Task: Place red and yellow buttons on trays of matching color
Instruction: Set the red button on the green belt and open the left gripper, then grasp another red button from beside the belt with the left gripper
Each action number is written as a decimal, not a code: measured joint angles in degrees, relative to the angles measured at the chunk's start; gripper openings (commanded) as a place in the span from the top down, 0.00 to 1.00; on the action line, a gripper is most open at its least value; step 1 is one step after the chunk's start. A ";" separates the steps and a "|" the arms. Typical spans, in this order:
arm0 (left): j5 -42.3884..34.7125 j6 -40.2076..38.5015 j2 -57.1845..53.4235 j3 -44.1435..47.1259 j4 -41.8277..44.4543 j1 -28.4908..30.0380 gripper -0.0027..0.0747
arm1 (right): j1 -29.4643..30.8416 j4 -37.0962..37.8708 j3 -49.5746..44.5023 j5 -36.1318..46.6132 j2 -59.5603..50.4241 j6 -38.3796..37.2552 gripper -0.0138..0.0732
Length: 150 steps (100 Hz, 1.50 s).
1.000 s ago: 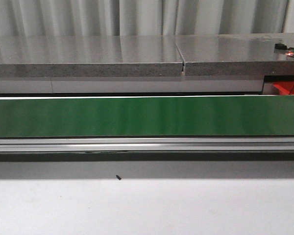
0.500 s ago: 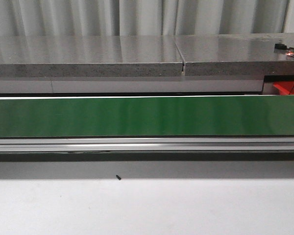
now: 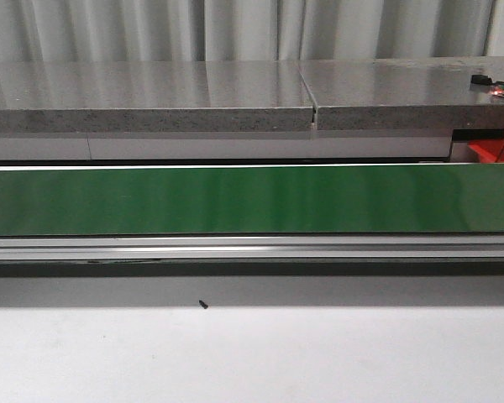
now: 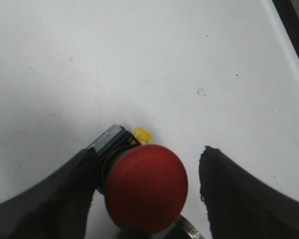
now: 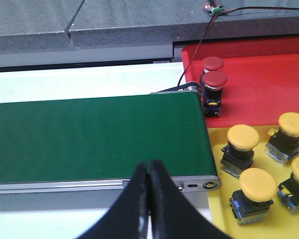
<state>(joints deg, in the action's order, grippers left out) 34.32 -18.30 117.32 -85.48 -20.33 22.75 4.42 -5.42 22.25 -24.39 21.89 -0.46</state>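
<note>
Red button sits btwn the fingers of the left pincer, standing upright on the white counter. Its cap faces the wrist cam and its dark body w/ a small yellow clip points away from the pincer. The left finger touches or nearly touches the body; the right one stands apart from the cap, so the pincer is spread, not yet pinching. Long axis runs roughly along the fingers, so a squeeze across the body looks feasible. Left arm is clearly the nearer one.

Right pincer is pressed together, holding nothing, over the near edge of the green belt by its end. Just past that end lie the red tray w/ two red buttons and the yellow tray w/ several yellow ones.

Hidden: neither arm, button nor most of the trays shows in the front view, only a red corner at the belt's right end. How far the held-to-be button lies from the trays can't be told. Button's underside and the finger contact are cut off at frame edge.
</note>
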 measured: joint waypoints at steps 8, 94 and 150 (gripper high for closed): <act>0.00 0.00 0.00 0.00 0.00 0.00 0.69 | 0.00 0.00 0.00 0.00 0.00 0.00 0.92; 7.80 7.23 -13.60 3.27 4.91 2.82 0.84 | 0.00 0.00 0.00 0.00 0.00 0.00 0.92; 10.37 13.05 -27.40 12.97 3.90 1.10 0.84 | 0.00 0.00 0.00 0.00 0.00 0.00 0.92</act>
<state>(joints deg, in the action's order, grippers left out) 44.69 -5.25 89.92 -72.51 -16.43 23.86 4.42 -5.42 22.25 -24.39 21.89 -0.46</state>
